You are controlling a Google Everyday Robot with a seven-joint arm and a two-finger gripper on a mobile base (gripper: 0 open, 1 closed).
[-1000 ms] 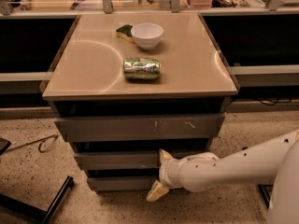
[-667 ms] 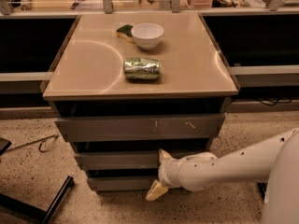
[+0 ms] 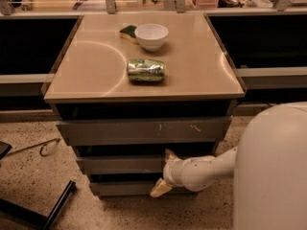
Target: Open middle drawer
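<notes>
The middle drawer is a plain grey front, the second of three stacked fronts under the tan cabinet top. It looks closed or nearly so, about flush with the others. My gripper is against the drawer's right half. Its fingers are spread open: the upper fingertip is at the drawer's top edge, the lower fingertip is down by the lowest front. The white arm reaches in from the right.
The larger top front has pale scratches. A white bowl, a green sponge and a crushed green can lie on the cabinet top. My white body fills the lower right. A black bar lies on the speckled floor.
My gripper has shifted slightly down along the middle drawer front. The white body now fills more of the lower right. The drawer has not visibly moved.
</notes>
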